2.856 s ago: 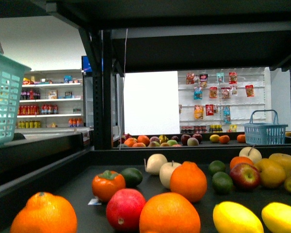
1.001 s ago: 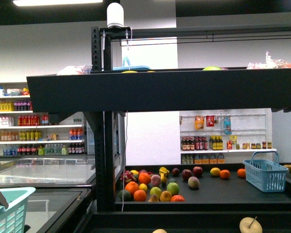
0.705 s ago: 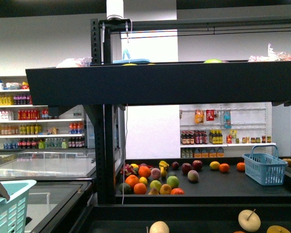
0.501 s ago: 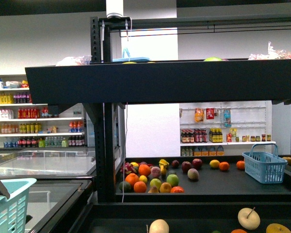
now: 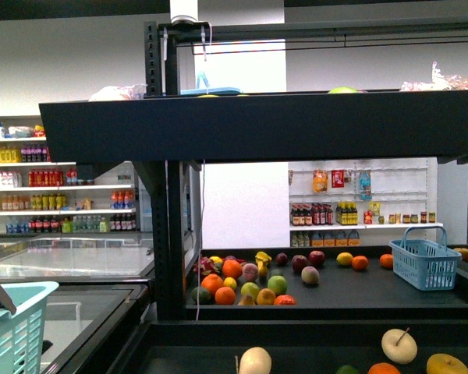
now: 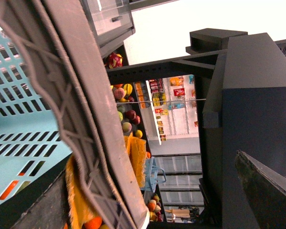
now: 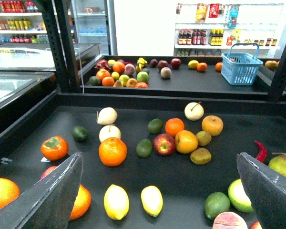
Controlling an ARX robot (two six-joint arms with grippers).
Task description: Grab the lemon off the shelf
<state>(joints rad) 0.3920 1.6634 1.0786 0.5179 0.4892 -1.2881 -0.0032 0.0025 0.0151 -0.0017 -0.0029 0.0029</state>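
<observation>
Rides higher than seconds ago, losing the lemons [image 7: 116, 201] from front view; right gripper [image 7: 158, 156] spread wide, empty, over the shelf [image 7: 181, 183]; left gripper [image 6: 148, 191] grip: cannot tell.

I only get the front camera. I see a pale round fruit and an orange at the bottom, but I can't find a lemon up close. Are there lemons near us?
Observer: Yes. The right wrist view shows one lemon and a second lemon lying side by side on the shelf, not touching.
Operator: Is the right hand grabbing one?
Observer: No. The right gripper is open and empty above the shelf, and both lemons show between its fingers.
</observation>
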